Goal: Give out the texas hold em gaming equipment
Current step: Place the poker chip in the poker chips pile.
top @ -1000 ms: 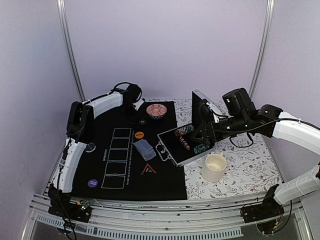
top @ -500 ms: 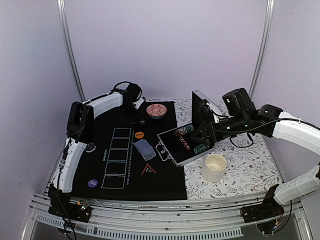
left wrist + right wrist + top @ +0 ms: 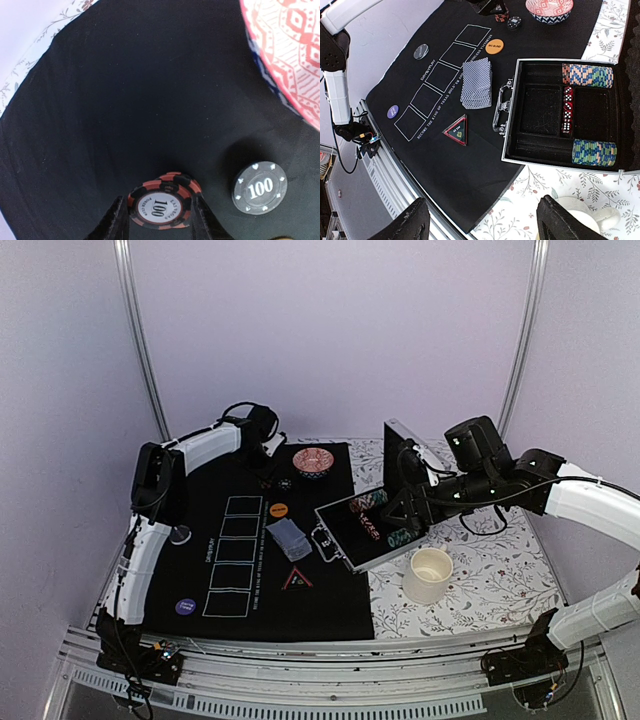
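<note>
My left gripper (image 3: 159, 222) is over the far end of the black mat, next to the red bowl, and is shut on a red-and-black striped "100" chip (image 3: 160, 206). A second red chip shows just behind it. A black "100" chip (image 3: 260, 187) lies on the mat to its right. My right gripper (image 3: 485, 225) is open and empty, high over the near edge of the open case (image 3: 560, 162). The case holds two chip rows (image 3: 587, 75) and red dice. The card deck (image 3: 476, 82), red triangle (image 3: 457, 131), and orange (image 3: 494, 46), purple (image 3: 393, 111) and black discs (image 3: 420, 51) lie on the mat.
The red patterned bowl (image 3: 314, 461) stands at the mat's far right corner. The white cup (image 3: 428, 575) stands on the floral cloth, near side of the case (image 3: 335, 540). The case lid stands upright behind it. Five white card outlines run down the mat (image 3: 230, 570).
My left gripper has shifted slightly back and to the left near the bowl. The right arm and everything on the mat have stayed put.
</note>
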Robot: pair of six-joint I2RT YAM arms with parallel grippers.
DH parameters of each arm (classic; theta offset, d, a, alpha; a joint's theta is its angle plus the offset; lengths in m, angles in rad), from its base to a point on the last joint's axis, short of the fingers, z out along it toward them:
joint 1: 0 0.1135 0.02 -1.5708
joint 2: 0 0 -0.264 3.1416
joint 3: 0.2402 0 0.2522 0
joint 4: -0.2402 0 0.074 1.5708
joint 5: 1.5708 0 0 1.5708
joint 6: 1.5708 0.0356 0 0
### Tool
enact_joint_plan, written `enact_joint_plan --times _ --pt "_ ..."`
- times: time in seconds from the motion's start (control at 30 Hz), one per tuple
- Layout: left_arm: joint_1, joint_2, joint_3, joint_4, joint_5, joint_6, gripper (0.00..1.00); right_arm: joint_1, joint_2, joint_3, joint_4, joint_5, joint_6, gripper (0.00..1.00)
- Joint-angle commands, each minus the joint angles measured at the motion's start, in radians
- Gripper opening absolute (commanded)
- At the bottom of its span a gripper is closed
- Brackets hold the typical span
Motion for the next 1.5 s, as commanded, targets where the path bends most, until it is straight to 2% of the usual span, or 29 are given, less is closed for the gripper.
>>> enact_joint_plan --times 0.0,0.33,0.43,0.6,0.87,1.0,1.27,1.33,1.47 --pt "0.012 -0.002 0.005 0.014 0.030 -0.012 0.35 0.003 -0.002 0.026 -0.010 0.022 0.005 0.75" --pt "0.012 -0.001 0.004 0.019 0.073 -0.020 0.46 0.002 -0.004 0.024 -0.011 0.022 0.006 0.75" --pt "0.012 -0.001 0.002 0.019 0.064 -0.017 0.52 0.002 -0.007 0.024 -0.012 0.022 0.009 0.75" --pt "0.011 -0.021 0.008 0.018 0.039 -0.028 0.68 0.003 -0.011 0.023 -0.011 0.025 0.010 0.76" --pt "-0.015 -0.234 -0.009 0.031 0.119 -0.043 0.75 0.003 -0.006 0.056 -0.027 0.039 0.010 0.76" --pt "-0.046 -0.449 -0.195 0.060 0.141 -0.063 0.77 0.003 0.000 0.066 -0.039 0.079 0.010 0.75" --pt "-0.140 -0.956 -0.758 0.199 0.108 -0.117 0.83 0.022 0.088 0.185 -0.123 0.171 -0.015 0.75" --pt "-0.154 -1.049 -0.878 0.237 0.086 -0.137 0.89 0.024 0.117 0.202 -0.139 0.212 -0.021 0.75" --pt "-0.163 -1.177 -1.049 0.288 0.114 -0.178 0.92 0.026 0.214 0.288 -0.237 0.298 -0.022 0.74"
